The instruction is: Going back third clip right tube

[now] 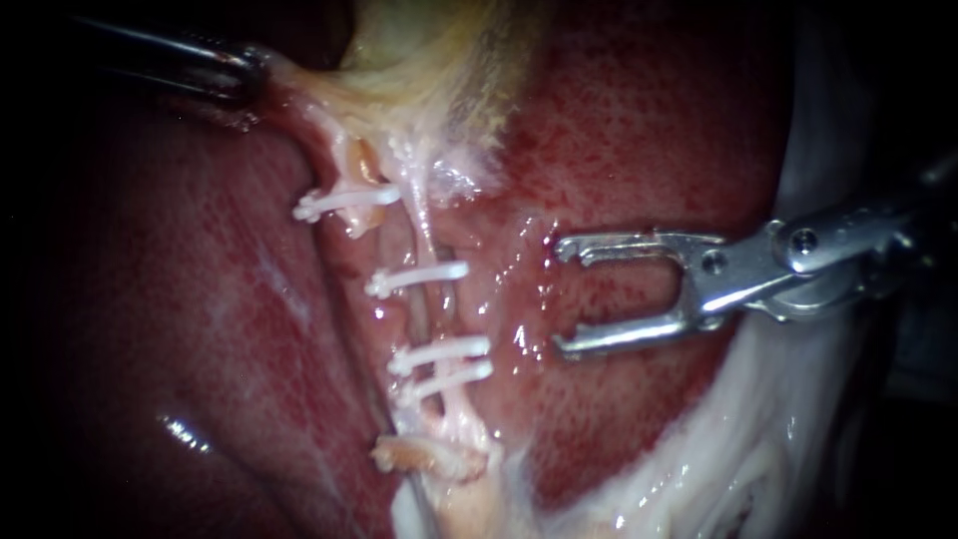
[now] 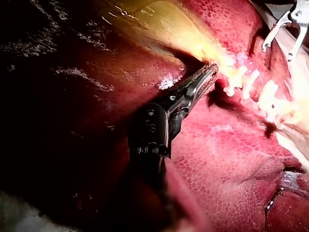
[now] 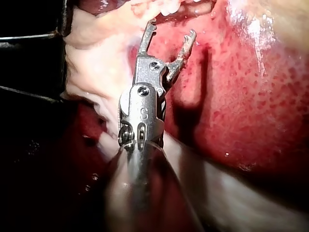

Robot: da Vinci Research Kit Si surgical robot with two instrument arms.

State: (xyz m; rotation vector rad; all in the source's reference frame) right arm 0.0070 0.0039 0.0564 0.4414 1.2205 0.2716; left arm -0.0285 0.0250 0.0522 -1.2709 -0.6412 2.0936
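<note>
"Right tube (image 1: 427, 238): position?"

"It runs from far to near through the middle of my endoscope view. It lies on the liver (image 1: 639, 130), just right of the left tube (image 1: 321, 150)."

"Clips on it?"

"Three white ones cross it. The upper clip (image 1: 417, 277) stands alone. The middle clip (image 1: 439, 351) and lowest clip (image 1: 444, 379) sit close together, nearer to me. A fourth clip (image 1: 344, 205) is on the left tube."

"Right instrument?"

"My right instrument (image 1: 562, 297) comes in from the right. Its jaws are spread wide and hold nothing. The tips point at the right tube, level with the stretch between the upper and middle clips. They are near it but apart from it, over the liver."

"Left instrument?"

"My left instrument (image 1: 239, 75) is at the far left. The view is dark there. Its jaws appear clamped on pale tissue (image 1: 299, 95) at the foot of the gallbladder (image 1: 439, 50), and that tissue is stretched taut toward them."
</note>
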